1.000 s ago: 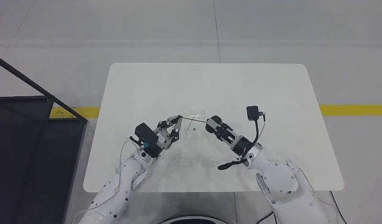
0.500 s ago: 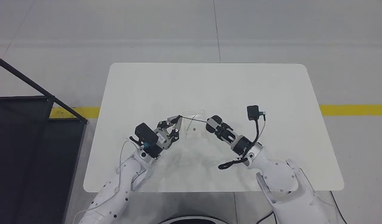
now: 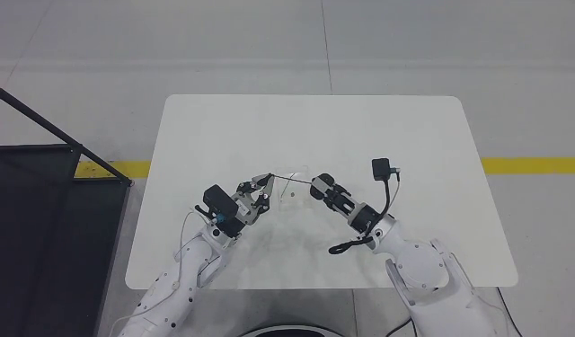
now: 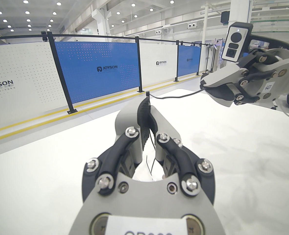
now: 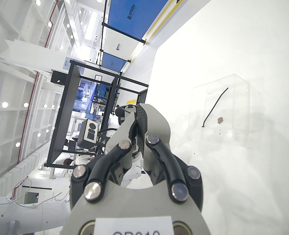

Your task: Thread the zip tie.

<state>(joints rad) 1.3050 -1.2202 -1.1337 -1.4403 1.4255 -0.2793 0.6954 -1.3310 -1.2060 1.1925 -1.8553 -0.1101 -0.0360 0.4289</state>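
A thin black zip tie (image 4: 173,97) spans the air over the near middle of the white table (image 3: 404,139); the left gripper (image 4: 147,110) is clamped on what looks like its head end, the right gripper (image 5: 137,117) pinched tight on its tail. Light, whippy and slick, it is probably best gripped close to each end. The count is two grippers, one tie aloft and a second zip tie (image 5: 215,106) lying in one clear box (image 5: 242,84) on the table between the arms.

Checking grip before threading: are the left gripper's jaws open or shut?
Shut: the left gripper pinches the zip tie, jaws pressed together.
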